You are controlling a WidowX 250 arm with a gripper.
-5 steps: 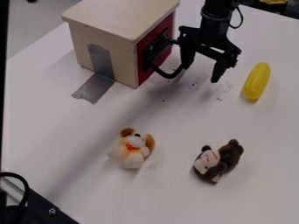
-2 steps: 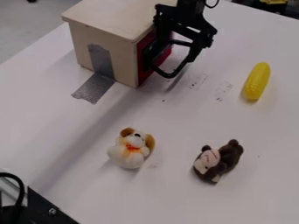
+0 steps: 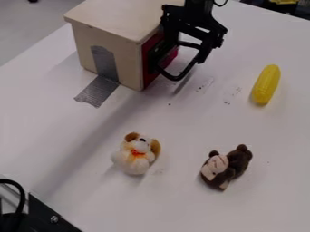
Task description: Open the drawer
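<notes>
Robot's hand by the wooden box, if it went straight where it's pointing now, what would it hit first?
Probably the black looped handle close beneath the hand, then the white tabletop, though depth there is hard to judge.

The red, black-handled drawer [image 3: 171, 55] sits shut in its cream box [image 3: 129, 61].

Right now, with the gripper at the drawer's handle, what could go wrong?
The gripper stands open around the upper part of the black handle, so it might slip off when it pulls. The wooden box has silver tape running from its side onto the table; a hard pull could peel that and drag the box instead.
</notes>
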